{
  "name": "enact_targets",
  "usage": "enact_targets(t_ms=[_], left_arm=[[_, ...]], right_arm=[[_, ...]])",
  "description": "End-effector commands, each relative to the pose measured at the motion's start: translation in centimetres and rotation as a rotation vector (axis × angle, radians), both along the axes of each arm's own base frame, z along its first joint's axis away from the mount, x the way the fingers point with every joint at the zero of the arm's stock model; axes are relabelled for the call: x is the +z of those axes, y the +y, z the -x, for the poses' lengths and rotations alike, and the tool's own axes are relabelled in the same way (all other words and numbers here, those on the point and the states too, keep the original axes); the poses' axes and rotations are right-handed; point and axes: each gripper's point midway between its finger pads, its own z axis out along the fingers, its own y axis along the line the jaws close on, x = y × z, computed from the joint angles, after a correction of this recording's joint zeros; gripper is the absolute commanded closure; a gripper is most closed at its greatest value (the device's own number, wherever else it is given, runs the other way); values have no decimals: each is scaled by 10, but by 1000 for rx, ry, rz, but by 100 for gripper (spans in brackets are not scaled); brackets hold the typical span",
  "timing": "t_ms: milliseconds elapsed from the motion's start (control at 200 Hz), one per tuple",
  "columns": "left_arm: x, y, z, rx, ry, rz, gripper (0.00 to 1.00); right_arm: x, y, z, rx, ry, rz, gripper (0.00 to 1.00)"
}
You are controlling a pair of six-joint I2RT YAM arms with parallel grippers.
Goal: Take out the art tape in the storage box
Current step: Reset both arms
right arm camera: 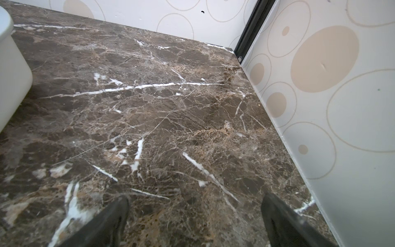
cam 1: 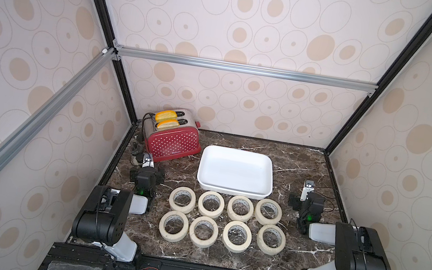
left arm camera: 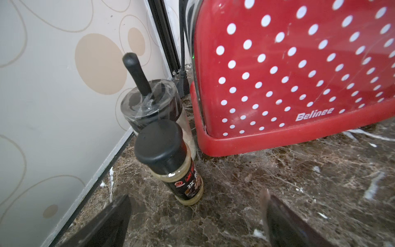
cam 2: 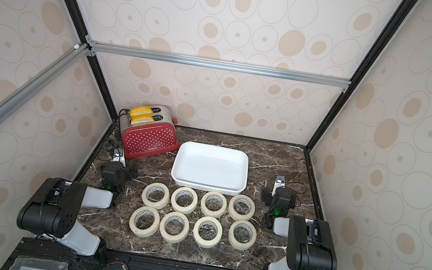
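Closest to the lens in both top views, the left arm [cam 1: 102, 211] and right arm [cam 1: 360, 252] rise from the front edge of the worktop [cam 1: 292, 165], one at each front corner, folded and reaching toward the back.

Between the arms, near the front edge, eight tape rolls [cam 1: 209, 213] lie flat on the worktop in two rows of four. Neighbours touch or nearly touch. All eight are outside the box [cam 1: 235, 171]. The back row sits just beside the box's front wall; whether any roll touches it cannot be told.

The white box stands around the middle of the worktop, and a corner of it shows in the right wrist view [right arm camera: 10, 74].

A red toaster [cam 1: 174, 142] with white dots stands in the back left corner, with two yellow slices [cam 1: 166, 116] in its slots.

The left gripper [left arm camera: 196, 226] is spread wide with nothing between its fingers [left arm camera: 106, 224]. It hangs low by the left edge, facing a spice bottle [left arm camera: 168, 162], a clear jar [left arm camera: 149, 107] with a black handle behind it, and the toaster's side.

The right gripper [right arm camera: 196, 224] is likewise spread wide and holds nothing, low over bare worktop near the right edge.
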Motion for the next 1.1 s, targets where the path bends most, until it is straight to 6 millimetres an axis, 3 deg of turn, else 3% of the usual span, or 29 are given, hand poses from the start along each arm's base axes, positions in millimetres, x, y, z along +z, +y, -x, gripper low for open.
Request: enact_targets(t_ms=[0,396,646,876,1092], left_arm=[[5,0,-4,0,-14,18,1],[5,0,-4,0,-15,18,1],[5,0,-4,0,-13,18,1],[5,0,-4,-1,-13,18,1],[5,0,-5,-2,-12,18,1]], right_arm=[[8,-1,-4,-7,-26,-7,0],[9,-1,-3,-4,-33,-10,0],[17,-4,15,-17,-140,-14,0],[8,-7,-2,-39,-26,-5,0],[9,-6,-2,-38,-36,-7,0]])
